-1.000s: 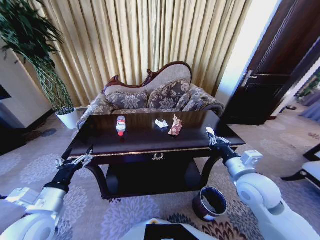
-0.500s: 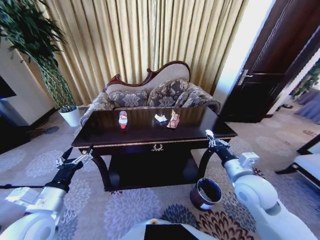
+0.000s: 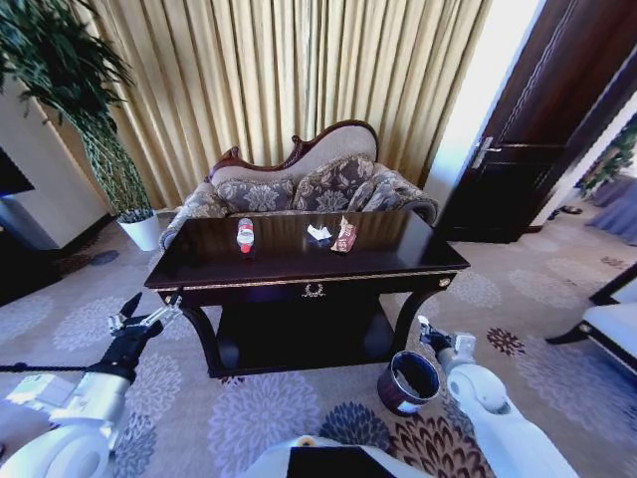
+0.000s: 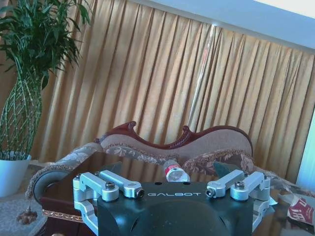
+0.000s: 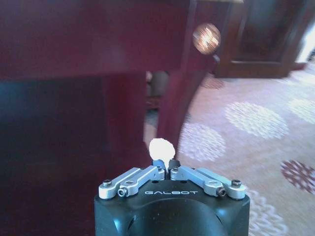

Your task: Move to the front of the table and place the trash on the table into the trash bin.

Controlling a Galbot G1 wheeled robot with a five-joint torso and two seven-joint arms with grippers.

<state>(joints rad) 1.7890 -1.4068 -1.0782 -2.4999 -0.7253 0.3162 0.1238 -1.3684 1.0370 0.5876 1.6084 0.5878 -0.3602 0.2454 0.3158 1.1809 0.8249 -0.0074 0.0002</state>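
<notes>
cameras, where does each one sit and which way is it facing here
Head view: on the robot's head, facing forward and down at the table, sofa and trash bin; left gripper and right gripper show low.
Left wrist view: on the left wrist, facing across the tabletop toward the sofa and curtains; open left gripper shows.
Right wrist view: low on the right wrist, facing the table's leg; shut right gripper shows.
Shared: head and left wrist views both show the bottle.

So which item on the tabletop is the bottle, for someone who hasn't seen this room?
Start at the dark glossy table in front of the patterned sofa. Three small items lie along its far side; the bottle is the leftmost, apart from the crumpled paper and snack wrapper. It alone is clear plastic with a red label.
</notes>
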